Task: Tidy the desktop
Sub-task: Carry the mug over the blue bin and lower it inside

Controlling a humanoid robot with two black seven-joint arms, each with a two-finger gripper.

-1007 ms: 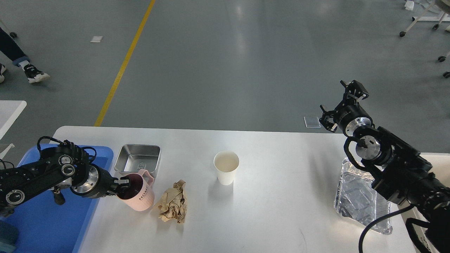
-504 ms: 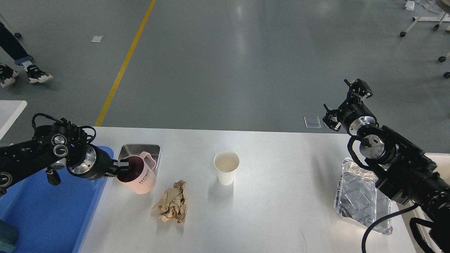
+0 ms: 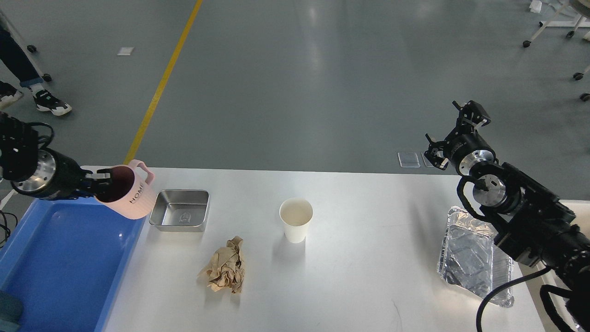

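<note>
My left gripper (image 3: 102,182) is shut on the rim of a pink mug (image 3: 129,196) marked HOME. It holds the mug tilted in the air over the right rim of the blue bin (image 3: 69,258). A metal tray (image 3: 179,210), a crumpled brown paper ball (image 3: 226,271) and a white paper cup (image 3: 296,219) stand on the white table (image 3: 359,258). A foil container (image 3: 474,258) lies at the table's right edge. My right gripper (image 3: 454,133) is raised beyond the table's far right corner, open and empty.
The blue bin sits on the table's left edge. A person's feet (image 3: 46,101) are on the floor at the far left. A yellow line (image 3: 161,83) runs across the grey floor. Cart wheels (image 3: 578,76) show at the upper right.
My left gripper has lifted the pink mug off the table and carried it up and left, from beside the metal tray to over the blue bin's rim. The right arm has barely shifted.
</note>
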